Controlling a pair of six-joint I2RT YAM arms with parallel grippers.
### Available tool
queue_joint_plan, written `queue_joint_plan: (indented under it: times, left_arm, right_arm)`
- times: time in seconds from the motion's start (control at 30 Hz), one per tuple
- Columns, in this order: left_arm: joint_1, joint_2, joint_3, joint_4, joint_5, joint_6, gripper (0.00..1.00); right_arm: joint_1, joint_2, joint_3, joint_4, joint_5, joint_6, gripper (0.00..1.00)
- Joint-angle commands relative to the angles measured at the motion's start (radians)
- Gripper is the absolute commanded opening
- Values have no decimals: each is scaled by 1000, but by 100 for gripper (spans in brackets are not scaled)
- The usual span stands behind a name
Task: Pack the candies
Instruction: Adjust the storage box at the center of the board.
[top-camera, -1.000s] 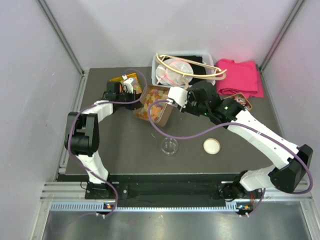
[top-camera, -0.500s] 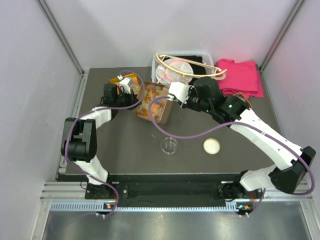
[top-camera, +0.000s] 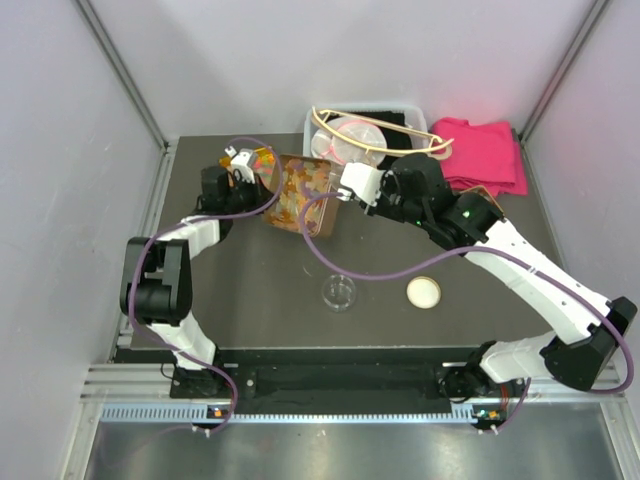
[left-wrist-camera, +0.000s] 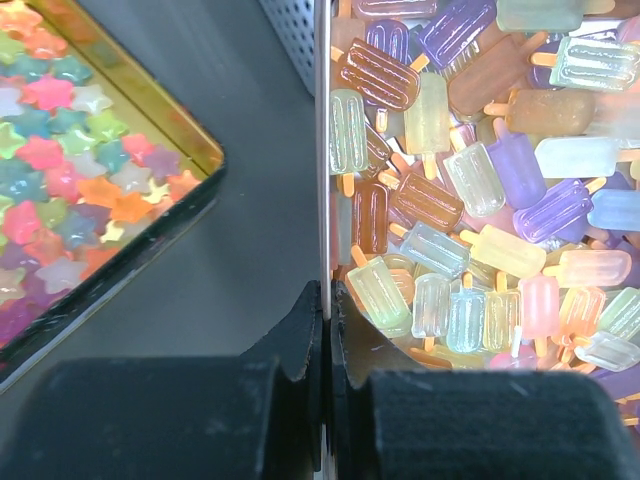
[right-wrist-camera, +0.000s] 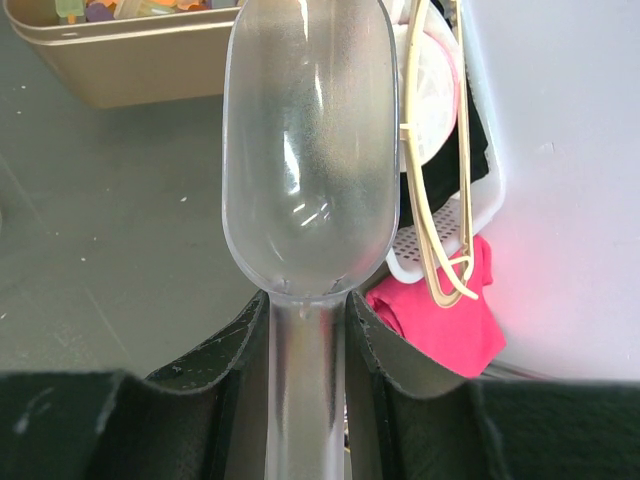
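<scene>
We take the tin (right-wrist-camera: 126, 68) as our reference.

1. The candies (left-wrist-camera: 450, 190) lie heaped inside the tin. They are translucent, ice-lolly-shaped pieces in yellow, orange, pink, purple and pale tones.
2. The left gripper (left-wrist-camera: 327, 300) is clenched on one side wall of the tin, with one finger inside against the candies and the other outside.
3. Beyond that gripped wall, near the tin but apart from it, sits a gold-rimmed tray (left-wrist-camera: 205, 165) of star-shaped sweets (left-wrist-camera: 70, 150).
4. On the opposite side of the tin, the right gripper (right-wrist-camera: 305, 325) grasps the handle of a clear plastic scoop (right-wrist-camera: 305, 150). The scoop's bowl is empty and points toward the tin's outer wall. We cannot tell whether the tip touches it.
5. A white basket (right-wrist-camera: 485, 190) stands just beyond the tin toward the back wall, with a pale looped hanger (right-wrist-camera: 432, 200) lying over its rim.
6. A pink cloth (top-camera: 485, 155) lies past the basket, well apart from the tin.
7. On the near side of the tin, on the dark table (top-camera: 240, 300), stand a small clear cup (top-camera: 339, 292) and a white round lid (top-camera: 424, 291). They are apart from each other and from the tin.
</scene>
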Motion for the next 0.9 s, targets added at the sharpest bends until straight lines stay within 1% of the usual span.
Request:
queue_joint_plan:
  times: [0.0,0.03,0.07,0.1,0.13,0.17,0.2,0.23,0.27,0.3,0.33,0.37,0.4,0.43,0.47,0.5,0.53,0.57,0.6,0.63,0.67,0.7,0.73,0.77,0.8,0.83,0.87]
  left_arm:
    - [18,-79,11,169,34,-72,0]
    - [24,-72,6,195,63,-77,0]
    - [26,-70,8,188,41,-90,0]
    - [36,-69,9,194,103,-113,0]
    - [26,-78,5,214,78,-81,0]
    - [32,-82,8,182,35,-115,0]
    - [38,-82,8,205,112,-106,0]
    - [27,-92,11,188,59,-91,0]
    - [35,-92,17,171,71,-99,0]
    - [32,-90,17,173,61,-68,0]
    - [38,-90,21,148,35,-114,0]
    - [48,-86,25,160,118,-109,0]
    - [42,-87,23,157,70,-83,0]
    - [47,-95,26,142,103,-104,0]
    - [44,-98,22,174,138,-77,0]
    - [33,-107,17,138,73,-51,0]
    - [41,-112,20,151,118,-79,0]
    - [39,-113,17,169,114,-57,0]
    - [33,-119,23,151,69,-60,0]
    - [47,-124,23,189,184,-98,0]
    - [36,-136,17,185,129,-68,0]
    - [26,-148,27,138,69,-52,0]
    - [29,-151,34,148,112,-57,0]
    - [24,-147,40,121,87,-37,0]
    - [21,-142,57,105,64,-49,0]
    - [30,-116,63,113,103,-31,0]
    - [32,-106,80,91,73,-38,0]
  right_arm:
    - [12,-37,27,30,14,-2,0]
    - [10,-37,27,28,13,-2,0]
    - [10,-38,27,30,13,-2,0]
    - [12,-38,29,27,14,-2,0]
    - [12,-40,27,25,13,-2,0]
    - [9,-42,26,27,13,-2,0]
    - [8,-42,25,25,14,-2,0]
    - [5,-45,24,25,13,-2,0]
    - [5,-45,22,27,11,-2,0]
    - [5,-45,22,27,10,-1,0]
    - [2,-43,19,28,8,-1,0]
    - [4,-43,19,30,8,1,0]
    - [2,-43,19,28,6,2,0]
    - [4,-42,16,31,6,2,0]
    - [2,-40,18,31,8,4,0]
    - [4,-40,18,31,6,4,0]
    - [4,-42,18,33,8,4,0]
    - [4,-38,19,31,10,4,0]
    - [4,-38,21,28,11,4,0]
    - [2,-38,22,31,14,2,0]
    - [4,-37,25,30,16,4,0]
    - [2,-38,25,28,17,2,0]
    - [4,-38,24,31,17,1,0]
    - [2,-38,24,31,17,2,0]
    - [2,-38,22,33,17,2,0]
    - [4,-37,24,31,17,4,0]
    - [4,-37,27,30,16,5,0]
